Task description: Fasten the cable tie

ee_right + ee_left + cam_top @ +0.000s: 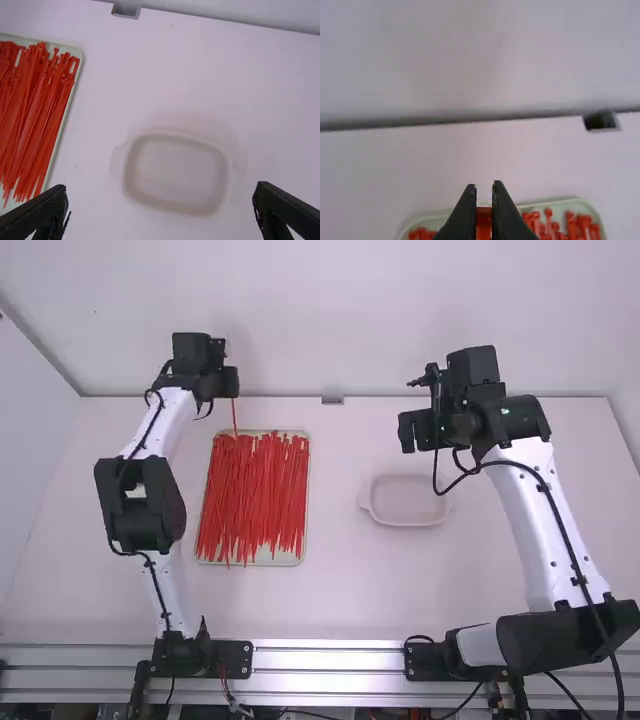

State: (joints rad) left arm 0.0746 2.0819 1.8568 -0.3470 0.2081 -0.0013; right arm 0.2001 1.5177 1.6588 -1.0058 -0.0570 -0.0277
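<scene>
Cable ties (255, 500) in a red heap cover the pale tray (307, 530), left of middle on the white table (80, 570). Just right of it sits a shallow white dish (405, 502). The right gripper (160, 210) hangs above the dish, jaws spread wide, nothing held. At the tray's far end, the left gripper (484, 187) pinches a single red cable tie (234, 418), which hangs down toward the heap.

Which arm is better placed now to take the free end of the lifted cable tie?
Right, probably. The left pincer is shut on the cable tie above the tray, while the right pincer is open and holds nothing.
</scene>
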